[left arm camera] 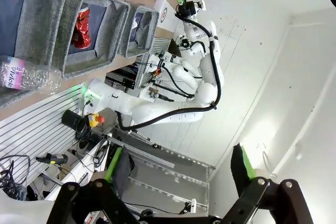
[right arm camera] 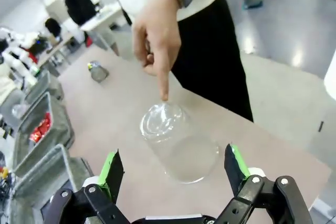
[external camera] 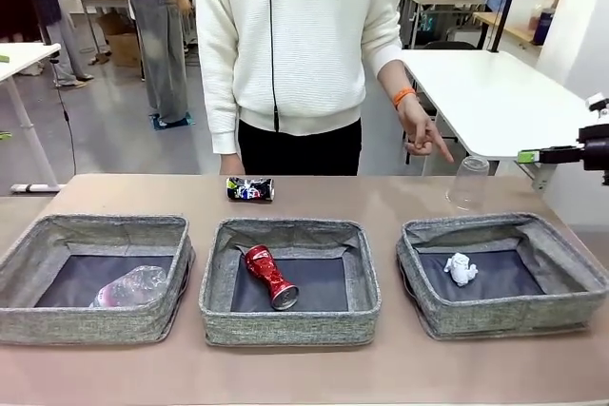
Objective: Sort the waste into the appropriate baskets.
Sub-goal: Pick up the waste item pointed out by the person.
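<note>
An upturned clear plastic cup point(external camera: 468, 183) stands at the table's far right, and a person's fingertip point(right arm camera: 164, 95) points at it from close by. My right gripper point(right arm camera: 173, 169) is open, to the right of the cup point(right arm camera: 178, 142), facing it with a finger to each side; from the front it hangs at the right edge point(external camera: 533, 155). The dark can point(external camera: 250, 189) lies behind the middle basket point(external camera: 285, 325), which holds the red can point(external camera: 269, 276). The bottle point(external camera: 133, 285) lies in the left basket point(external camera: 86, 325), the paper wad point(external camera: 461, 269) in the right basket point(external camera: 504, 316). My left gripper point(left arm camera: 178, 166) is open, empty, raised away from the table.
The person stands at the far side, their pointing hand point(external camera: 423, 135) above the cup. A white table point(external camera: 495, 92) stands behind on the right. A strip of bare tabletop point(external camera: 381, 197) runs behind the baskets.
</note>
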Robot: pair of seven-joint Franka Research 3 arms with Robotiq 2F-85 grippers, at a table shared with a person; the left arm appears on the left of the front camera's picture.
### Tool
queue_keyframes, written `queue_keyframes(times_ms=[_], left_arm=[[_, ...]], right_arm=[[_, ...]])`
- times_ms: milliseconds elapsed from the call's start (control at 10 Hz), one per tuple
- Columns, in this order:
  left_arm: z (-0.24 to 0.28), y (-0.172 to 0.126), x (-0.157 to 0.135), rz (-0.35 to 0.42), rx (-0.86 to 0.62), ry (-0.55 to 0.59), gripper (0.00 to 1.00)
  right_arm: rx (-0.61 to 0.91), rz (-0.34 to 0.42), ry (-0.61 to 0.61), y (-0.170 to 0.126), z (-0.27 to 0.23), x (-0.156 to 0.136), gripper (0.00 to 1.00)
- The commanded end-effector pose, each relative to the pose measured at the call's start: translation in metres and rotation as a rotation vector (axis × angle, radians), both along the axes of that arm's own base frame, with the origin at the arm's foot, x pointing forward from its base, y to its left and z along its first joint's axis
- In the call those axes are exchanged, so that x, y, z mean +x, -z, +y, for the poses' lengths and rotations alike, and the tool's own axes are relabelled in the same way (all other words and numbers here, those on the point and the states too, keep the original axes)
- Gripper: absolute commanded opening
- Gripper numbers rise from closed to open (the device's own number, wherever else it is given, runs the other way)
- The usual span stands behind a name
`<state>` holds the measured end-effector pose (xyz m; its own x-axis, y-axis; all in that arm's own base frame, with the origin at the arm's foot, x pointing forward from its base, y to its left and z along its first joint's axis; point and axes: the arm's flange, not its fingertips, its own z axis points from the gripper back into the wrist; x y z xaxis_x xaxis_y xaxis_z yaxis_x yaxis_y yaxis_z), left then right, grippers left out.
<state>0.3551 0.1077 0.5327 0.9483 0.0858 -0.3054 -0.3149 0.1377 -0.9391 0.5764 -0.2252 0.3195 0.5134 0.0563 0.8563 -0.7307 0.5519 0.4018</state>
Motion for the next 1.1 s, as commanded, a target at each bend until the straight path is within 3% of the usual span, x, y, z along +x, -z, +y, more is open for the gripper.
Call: queue_keyframes(times_ms=[0, 100, 300, 500, 700, 1000], left_arm=[[0.0, -0.003, -0.002, -0.012, -0.011, 0.008, 1.0], [0.0, -0.003, -0.002, -0.012, -0.011, 0.008, 1.0], [0.0, -0.003, -0.002, -0.012, -0.011, 0.008, 1.0], [0.0, -0.003, -0.002, -0.012, -0.011, 0.008, 1.0], [0.0, -0.003, -0.002, -0.012, -0.011, 0.008, 1.0], [0.0, -0.003, -0.002, -0.012, -0.011, 0.008, 1.0]], right_arm=[[-0.29, -0.164, -0.042, 0.0, 0.005, 0.001, 1.0], [-0.294, -0.197, -0.144, 0.013, 0.01, 0.009, 1.0], [-0.279, -0.305, -0.207, 0.024, 0.021, 0.018, 1.0], [-0.246, -0.356, -0.291, 0.04, 0.04, 0.018, 1.0], [-0.216, -0.371, -0.334, 0.051, 0.053, 0.02, 1.0], [-0.163, -0.368, -0.293, 0.065, 0.079, 0.029, 1.0]])
